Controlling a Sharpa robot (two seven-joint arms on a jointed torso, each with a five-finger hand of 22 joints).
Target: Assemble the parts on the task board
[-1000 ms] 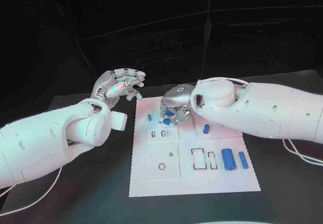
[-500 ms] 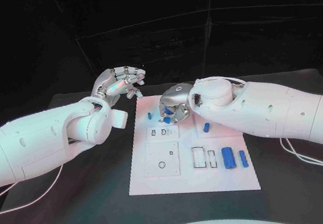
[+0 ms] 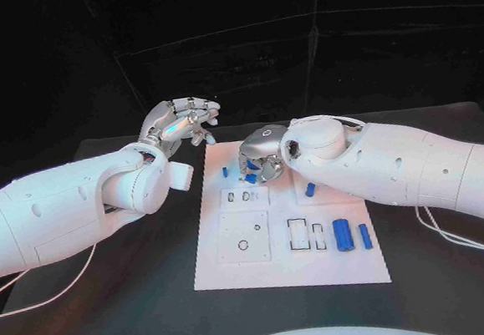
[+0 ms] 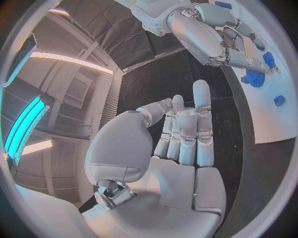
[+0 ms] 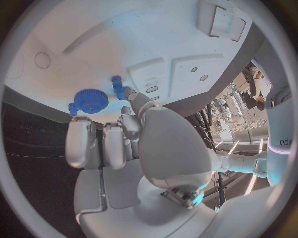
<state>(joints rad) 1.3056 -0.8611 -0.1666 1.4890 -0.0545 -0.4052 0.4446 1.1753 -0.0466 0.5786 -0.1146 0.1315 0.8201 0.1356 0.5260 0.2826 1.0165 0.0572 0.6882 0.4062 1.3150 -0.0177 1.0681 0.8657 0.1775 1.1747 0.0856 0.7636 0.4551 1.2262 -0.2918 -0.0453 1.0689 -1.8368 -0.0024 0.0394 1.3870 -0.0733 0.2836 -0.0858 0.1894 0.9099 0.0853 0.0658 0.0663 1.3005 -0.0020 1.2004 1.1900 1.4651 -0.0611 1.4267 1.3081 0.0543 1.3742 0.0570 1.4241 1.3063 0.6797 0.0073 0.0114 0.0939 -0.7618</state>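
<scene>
The white task board (image 3: 281, 255) lies in the middle of the black table. My right hand (image 3: 262, 157) hangs over its far end with the fingers curled down. Its fingertips (image 5: 131, 97) are close to a small blue part (image 5: 117, 86) on the board (image 5: 124, 34). A blue gear (image 5: 91, 100) sits on the board beside those fingers, and is the blue gear (image 4: 253, 77) below the right hand (image 4: 211, 29). My left hand (image 3: 180, 121) is raised off the board's far left corner; its fingers (image 4: 183, 131) are stretched out and hold nothing.
Loose blue parts lie on the board: one at the far left (image 3: 227, 172), one right of the middle (image 3: 310, 191), and two long ones near the right edge (image 3: 342, 236) (image 3: 365, 238). Rectangular slots (image 3: 297, 236) and a round hole (image 3: 243, 244) open toward its near end.
My left hand has not moved. My right hand has stayed over the far end of the board with hardly any movement.
</scene>
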